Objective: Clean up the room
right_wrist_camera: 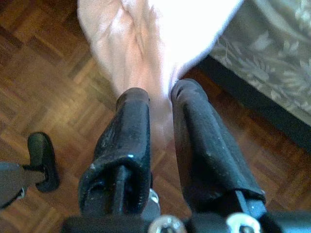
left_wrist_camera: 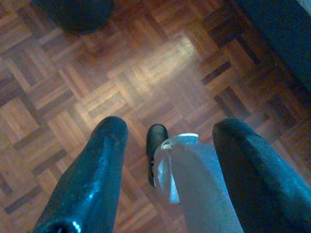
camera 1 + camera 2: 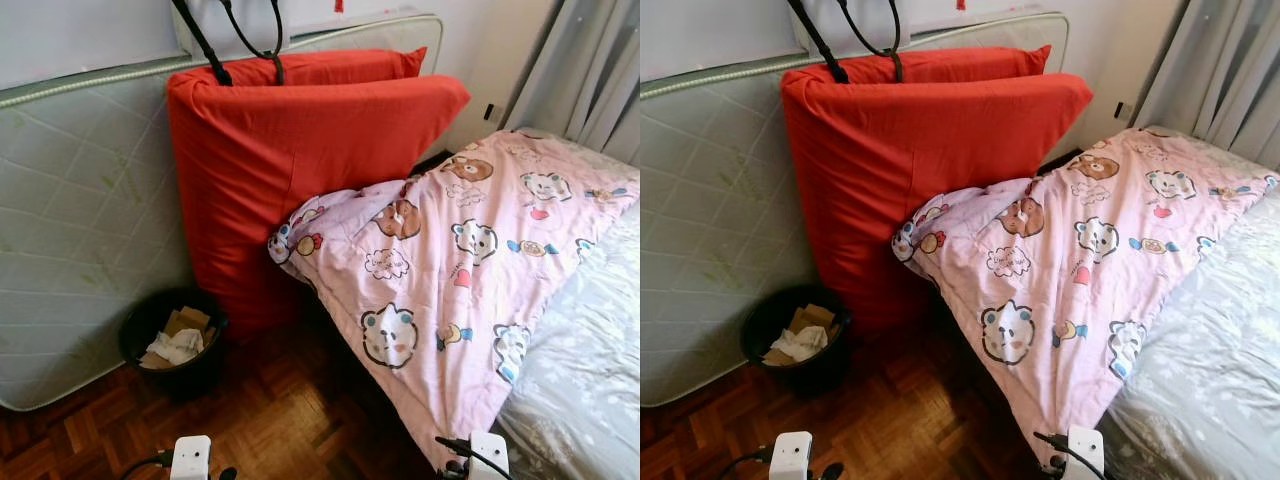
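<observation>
We have our right gripper (image 1: 160, 116) pinched nearly closed on the pink quilt's (image 3: 470, 260) near corner, its length running far-right over the bed (image 3: 585, 370); our left gripper (image 2: 167, 141) hangs open, empty.

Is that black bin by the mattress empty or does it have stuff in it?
Partly full. The black bin stands upright on the wooden floor, with crumpled white paper and brown cardboard pieces inside.

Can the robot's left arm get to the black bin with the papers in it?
Probably yes. The black bin stands on bare wooden floor ahead of the open left gripper, nothing between them, though the arm hangs low and must stretch forward.
</observation>
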Available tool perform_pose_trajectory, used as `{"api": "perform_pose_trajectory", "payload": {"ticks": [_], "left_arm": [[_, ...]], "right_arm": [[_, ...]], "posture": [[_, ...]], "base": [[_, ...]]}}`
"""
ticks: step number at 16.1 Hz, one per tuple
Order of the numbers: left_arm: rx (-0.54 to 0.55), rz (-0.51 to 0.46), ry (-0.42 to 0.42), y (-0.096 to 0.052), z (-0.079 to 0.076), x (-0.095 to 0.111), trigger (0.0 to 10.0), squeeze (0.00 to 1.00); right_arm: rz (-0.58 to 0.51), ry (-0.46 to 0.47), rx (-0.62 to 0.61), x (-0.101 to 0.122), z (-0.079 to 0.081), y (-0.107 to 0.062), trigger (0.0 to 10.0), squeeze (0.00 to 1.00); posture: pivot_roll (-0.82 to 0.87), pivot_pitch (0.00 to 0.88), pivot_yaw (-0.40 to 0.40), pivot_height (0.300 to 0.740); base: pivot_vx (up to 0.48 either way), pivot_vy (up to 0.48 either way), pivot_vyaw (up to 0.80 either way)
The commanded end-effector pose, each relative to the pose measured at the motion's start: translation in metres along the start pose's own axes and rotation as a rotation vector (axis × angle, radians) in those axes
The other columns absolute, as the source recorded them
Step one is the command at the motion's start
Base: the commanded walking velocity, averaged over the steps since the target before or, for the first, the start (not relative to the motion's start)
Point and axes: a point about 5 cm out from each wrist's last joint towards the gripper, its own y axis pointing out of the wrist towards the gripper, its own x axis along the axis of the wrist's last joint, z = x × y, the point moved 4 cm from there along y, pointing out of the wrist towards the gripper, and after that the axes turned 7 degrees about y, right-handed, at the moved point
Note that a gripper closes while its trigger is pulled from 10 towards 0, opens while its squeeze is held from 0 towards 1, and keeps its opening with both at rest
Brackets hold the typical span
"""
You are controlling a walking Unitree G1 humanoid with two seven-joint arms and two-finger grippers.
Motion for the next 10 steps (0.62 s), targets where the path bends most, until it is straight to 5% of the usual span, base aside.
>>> {"api": "perform_pose_trajectory", "payload": {"ticks": [1, 10], "left_arm": [[-0.006, 0.002, 0.005, -0.0003, -0.0008, -0.001, 10.0, 0.0], [0.0, 0.008, 0.0, -0.0004, 0.0004, -0.0019, 10.0, 0.0]], "right_arm": [[0.02, 0.007, -0.016, -0.0061, -0.0024, -0.0011, 10.0, 1.0], [0.035, -0.007, -0.039, -0.0079, -0.0079, -0.0016, 10.0, 0.96]], "posture": [[0.05, 0.0, -0.054, 0.74], [0.05, 0.0, -0.054, 0.74]], "base": [[0.0, 0.0, 0.0], [0.0, 0.0, 0.0]]}}
